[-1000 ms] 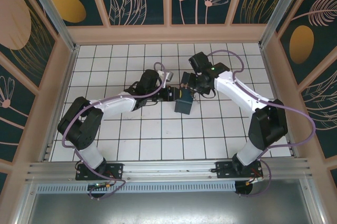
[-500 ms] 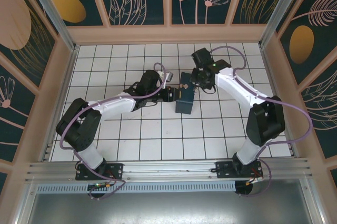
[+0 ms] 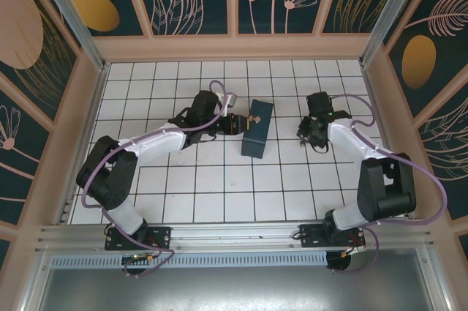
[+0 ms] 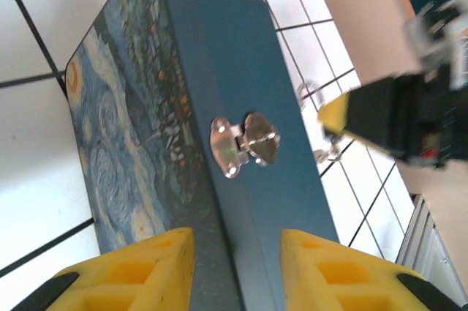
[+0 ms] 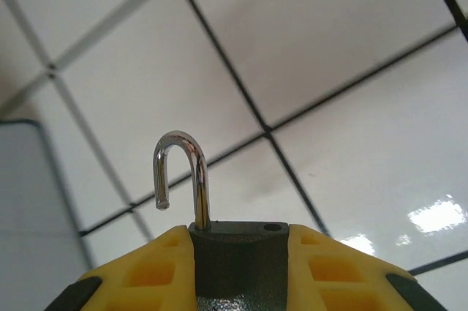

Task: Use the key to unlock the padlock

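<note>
Right gripper [image 3: 305, 134] sits right of centre in the overhead shot, low over the tiles and well apart from the blue tin [image 3: 257, 130] in the middle. Left gripper [image 3: 235, 124] is parked just at the tin's left edge. Padlock's too small to pick out from up there. Left wrist cam: its yellow fingers [image 4: 146, 271] are spread along the bottom of the frame with nothing pinched, and the tin's painted face and little silver latch [image 4: 243, 143] are straight ahead in the middle. There's a thin wire loop [image 4: 307, 92] above the tiles just right of the tin; it's the shackle of the padlock in the right gripper. Right wrist cam is the good one: the jaws are clamped on the padlock [image 5: 238, 249] at bottom centre, black body squeezed between the yellow pads. The shackle [image 5: 200, 186] sticks up with its left end hanging free, so I'd say it's popped already. Handling-wise I'd guess it's light, rigid and a bit slick, and tiny enough to twist in the grip. So holding the flat sides of the body like this beats grabbing the thin round shackle.
</note>
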You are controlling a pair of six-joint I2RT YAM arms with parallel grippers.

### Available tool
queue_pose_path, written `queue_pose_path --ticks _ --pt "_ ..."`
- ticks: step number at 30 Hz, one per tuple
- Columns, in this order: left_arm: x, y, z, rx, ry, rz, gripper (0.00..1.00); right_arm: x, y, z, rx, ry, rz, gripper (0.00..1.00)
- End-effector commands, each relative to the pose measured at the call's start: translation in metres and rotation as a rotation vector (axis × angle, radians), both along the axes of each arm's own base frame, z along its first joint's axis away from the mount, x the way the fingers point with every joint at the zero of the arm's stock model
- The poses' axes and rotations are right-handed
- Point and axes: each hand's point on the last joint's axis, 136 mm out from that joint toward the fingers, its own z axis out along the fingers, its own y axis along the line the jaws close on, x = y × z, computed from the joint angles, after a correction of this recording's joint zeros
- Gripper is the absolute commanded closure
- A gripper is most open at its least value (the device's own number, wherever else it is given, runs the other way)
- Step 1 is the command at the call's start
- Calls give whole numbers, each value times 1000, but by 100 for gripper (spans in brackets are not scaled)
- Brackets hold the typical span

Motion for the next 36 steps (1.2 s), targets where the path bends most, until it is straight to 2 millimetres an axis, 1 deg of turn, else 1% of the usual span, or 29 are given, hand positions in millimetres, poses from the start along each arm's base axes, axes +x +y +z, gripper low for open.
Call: queue_pose_path --ticks 1,3,5,6,8,10,12,13,15,17,18,19,21,22,23,25,26,29,32,35,36 --pt "3 -6 28 -55 -19 -14 63 18 6 -6 44 -75 29 85" --pt "6 -5 30 -53 -18 -5 62 19 10 -7 60 -77 43 71" --pt "10 -1 29 -47 -14 18 61 20 15 3 87 -100 56 63" --pt "13 1 29 -48 -11 26 61 19 17 11 95 -120 59 61" --pt "18 4 27 -53 -2 37 60 18 17 23 99 -151 54 57" --pt "22 4 23 -50 4 40 60 14 28 29 133 -168 71 55" --pt "24 3 26 -58 4 38 60 11 40 27 183 -179 82 54" --pt "27 1 16 -49 24 39 60 8 44 23 193 -174 85 54" --pt "28 0 14 -52 30 43 60 3 46 16 192 -159 78 54" --pt "31 -1 15 -60 29 48 60 4 63 17 266 -205 92 58" --pt "33 -2 14 -66 33 46 60 5 73 20 331 -244 84 66" --pt "34 -5 13 -74 38 37 60 6 82 21 401 -280 73 76" --pt "37 -9 11 -89 53 32 61 8 94 20 514 -317 45 93" --pt "37 -12 11 -100 60 26 61 9 100 18 539 -325 50 99" --pt "37 -13 12 -112 63 23 61 10 109 18 558 -329 68 100" --pt "36 -16 14 -129 66 7 61 12 129 18 610 -336 128 100" --pt "35 -17 13 -134 71 -2 61 13 136 16 630 -328 140 100" --pt "33 -19 10 -136 86 -19 61 19 149 9 677 -327 153 100" --pt "30 -19 13 -146 88 -26 62 23 167 4 721 -313 179 100" --pt "28 -13 17 -133 80 -13 62 32 192 3 728 -307 225 100" --pt "32 -4 16 -110 70 12 62 37 202 2 734 -304 235 100"
